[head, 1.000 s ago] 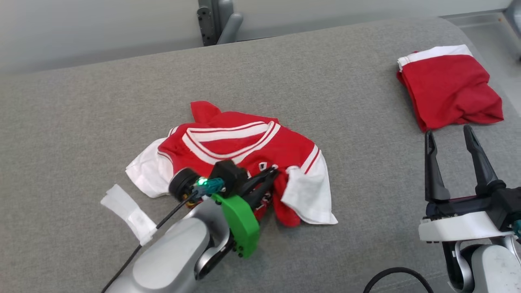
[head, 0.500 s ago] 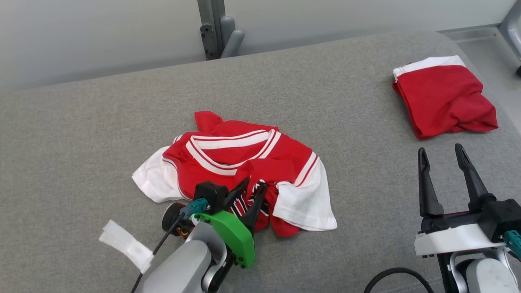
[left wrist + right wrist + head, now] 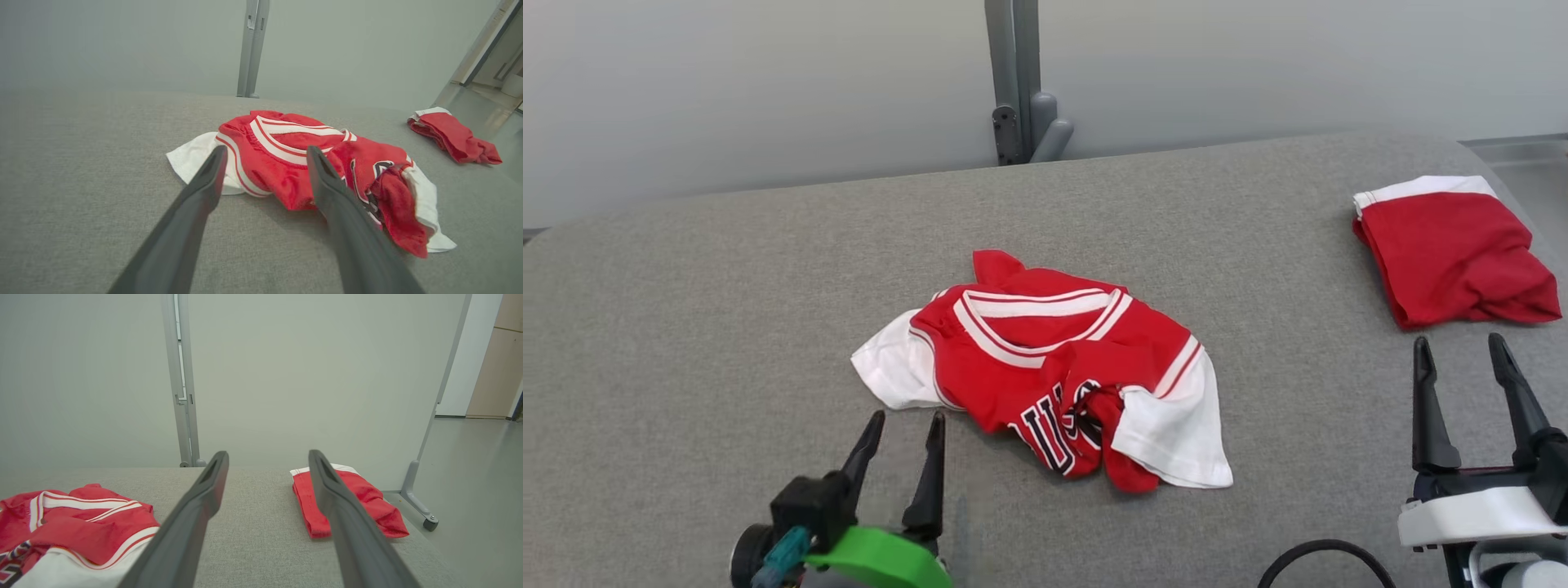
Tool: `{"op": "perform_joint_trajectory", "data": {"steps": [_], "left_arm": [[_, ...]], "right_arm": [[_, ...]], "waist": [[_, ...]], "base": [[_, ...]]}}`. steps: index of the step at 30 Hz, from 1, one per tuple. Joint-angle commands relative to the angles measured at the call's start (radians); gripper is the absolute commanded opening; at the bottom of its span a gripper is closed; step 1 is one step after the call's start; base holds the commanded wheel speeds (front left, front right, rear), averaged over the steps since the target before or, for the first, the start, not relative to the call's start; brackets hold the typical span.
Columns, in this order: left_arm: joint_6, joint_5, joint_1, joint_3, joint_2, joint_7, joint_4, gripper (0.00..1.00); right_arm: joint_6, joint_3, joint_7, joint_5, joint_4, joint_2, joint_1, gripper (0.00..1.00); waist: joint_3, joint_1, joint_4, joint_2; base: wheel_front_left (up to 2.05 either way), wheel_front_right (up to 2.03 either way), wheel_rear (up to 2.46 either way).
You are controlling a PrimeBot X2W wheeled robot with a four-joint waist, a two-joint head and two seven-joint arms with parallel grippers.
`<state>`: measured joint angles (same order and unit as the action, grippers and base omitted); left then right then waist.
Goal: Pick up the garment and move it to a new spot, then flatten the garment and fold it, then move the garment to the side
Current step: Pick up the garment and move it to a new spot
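The jersey (image 3: 1045,367) sits crumpled in the middle of the grey pad (image 3: 727,327). It's red with white sleeves and a striped collar, collar side up, and the lower part is bunched so only a bit of dark lettering shows. At the lower left of the head view the left gripper (image 3: 907,418) has its fingers spread wide with nothing between them, tips just short of the white sleeve on that side and not touching it as far as I can see. In the left wrist view the jersey lies just beyond the two fingers. Over at the lower right the right gripper (image 3: 1459,341) is also wide open and empty, well apart from the jersey. Just past its tips there's a second red bundle (image 3: 1454,253) with a white band, sort of folded, near the pad's right edge. Behind the pad a grey post (image 3: 1013,82) stands against a pale wall (image 3: 727,82), and a black cable (image 3: 1319,541) loops in at the bottom by the right arm.
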<state>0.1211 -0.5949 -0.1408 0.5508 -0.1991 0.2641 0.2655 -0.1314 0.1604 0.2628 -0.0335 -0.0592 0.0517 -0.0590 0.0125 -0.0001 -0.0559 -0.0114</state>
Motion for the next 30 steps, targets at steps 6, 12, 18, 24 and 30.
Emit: {"op": "perform_joint_trajectory", "data": {"steps": [6,12,18,24,30], "left_arm": [[-0.039,0.172,0.201,-0.204,0.005,0.000,-0.120,1.00],[-0.093,0.231,0.243,-0.324,0.043,0.000,-0.130,1.00],[-0.150,0.288,0.265,-0.423,0.087,0.000,-0.114,1.00],[-0.193,0.325,0.279,-0.515,0.122,0.000,-0.104,1.00],[-0.215,0.346,0.275,-0.556,0.138,0.000,-0.094,1.00]], "right_arm": [[0.001,0.072,0.003,0.021,0.036,0.014,-0.043,1.00],[0.001,0.089,0.003,0.023,0.059,0.012,-0.049,1.00],[0.001,0.095,0.003,0.026,0.078,0.010,-0.058,1.00],[0.001,0.087,0.003,0.028,0.085,0.010,-0.059,1.00],[0.001,0.071,0.003,0.022,0.091,0.017,-0.061,1.00]], "waist": [[-0.031,0.0001,0.070,0.0114],[-0.034,0.0001,0.085,0.0114],[-0.041,0.0001,0.087,0.0114],[-0.048,0.0001,0.082,0.0114],[-0.052,0.0001,0.084,0.0114]], "base": [[0.00,0.00,0.00],[0.00,0.00,0.00],[0.00,0.00,0.00],[0.00,0.00,0.00],[0.00,0.00,0.00]]}}
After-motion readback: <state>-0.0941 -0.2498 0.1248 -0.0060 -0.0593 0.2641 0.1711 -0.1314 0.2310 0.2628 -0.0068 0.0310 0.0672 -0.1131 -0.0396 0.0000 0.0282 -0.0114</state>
